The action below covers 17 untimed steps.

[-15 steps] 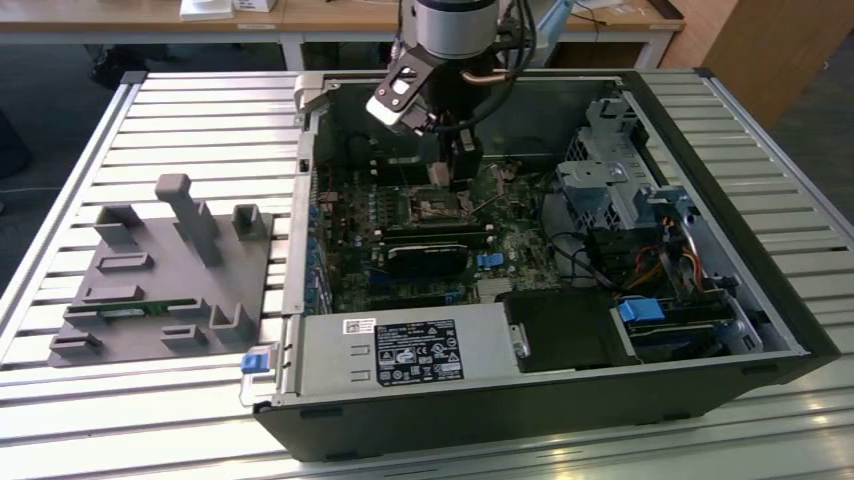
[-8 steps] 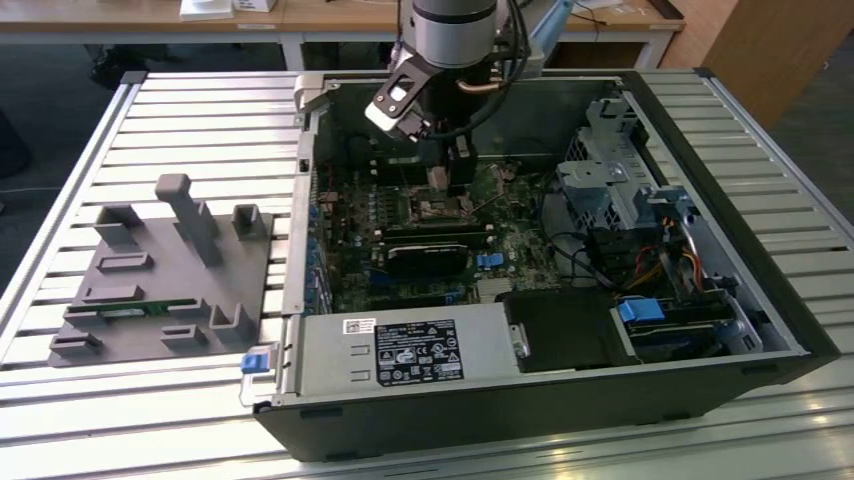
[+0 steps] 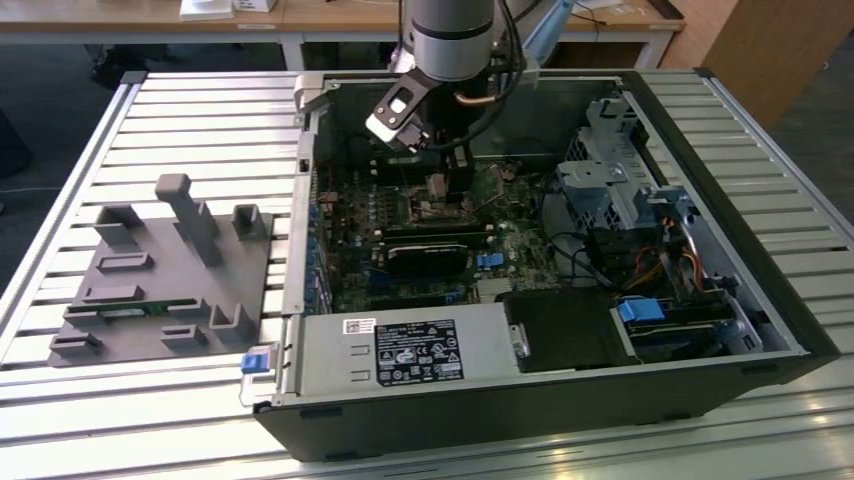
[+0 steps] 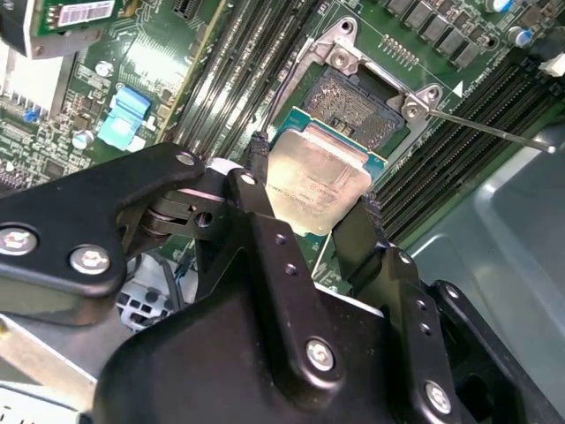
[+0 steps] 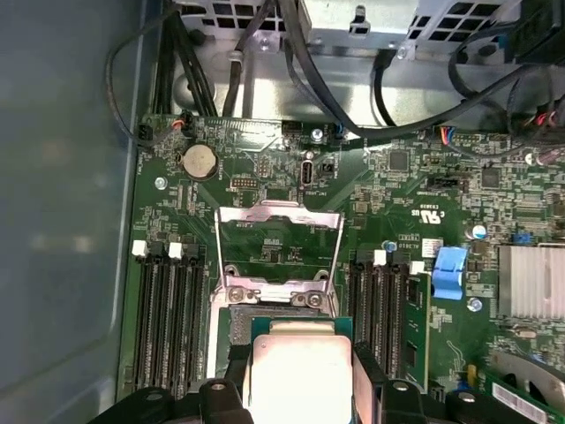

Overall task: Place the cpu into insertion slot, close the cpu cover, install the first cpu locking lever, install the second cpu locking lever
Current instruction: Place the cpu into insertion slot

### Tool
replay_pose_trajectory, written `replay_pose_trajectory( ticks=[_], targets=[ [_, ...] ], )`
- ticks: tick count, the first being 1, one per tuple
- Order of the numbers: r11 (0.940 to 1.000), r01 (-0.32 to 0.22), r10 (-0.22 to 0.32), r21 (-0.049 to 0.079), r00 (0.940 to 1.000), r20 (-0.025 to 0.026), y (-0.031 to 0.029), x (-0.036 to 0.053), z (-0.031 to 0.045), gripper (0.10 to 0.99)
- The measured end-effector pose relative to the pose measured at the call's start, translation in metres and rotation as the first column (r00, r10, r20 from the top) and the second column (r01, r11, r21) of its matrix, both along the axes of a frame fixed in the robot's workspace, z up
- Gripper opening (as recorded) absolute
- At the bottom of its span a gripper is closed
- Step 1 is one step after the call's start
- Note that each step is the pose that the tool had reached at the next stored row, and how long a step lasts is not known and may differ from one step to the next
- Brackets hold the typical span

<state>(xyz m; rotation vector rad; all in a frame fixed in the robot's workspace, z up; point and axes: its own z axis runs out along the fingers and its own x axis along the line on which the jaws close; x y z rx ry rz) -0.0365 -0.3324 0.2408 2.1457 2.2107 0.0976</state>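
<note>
We see the jaws clamped on two opposite edges of the cpu, held over the near edge of the insertion slot, not yet seated; the cpu cover stands open. A tilted or offset descent could, we judge, bend the slot's contacts

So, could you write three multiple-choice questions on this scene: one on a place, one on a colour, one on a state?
1. Where is the cpu? A on the table; B in the gripper; C on the grey fixture.
2. What colour is the circuit board? A red; B green; C white.
3. The cpu cover is: A swung open; B shut; C missing.
Answers: B, it sits clamped above the insertion slot; B, green shows around the slot; A, its frame stands up and the slot is bare.
</note>
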Motion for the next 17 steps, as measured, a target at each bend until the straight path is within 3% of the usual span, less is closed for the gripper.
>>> replay_pose_trajectory(
  ticks=[4, 17],
  targets=[
    [1.0, 0.0, 0.0, 0.0, 1.0, -0.0001, 0.0001, -0.0001, -0.0025, 0.541],
    [0.9999, 0.013, -0.013, 0.0, 0.9999, -0.0001, 0.0033, -0.0043, -0.0215, 0.541]
  ],
)
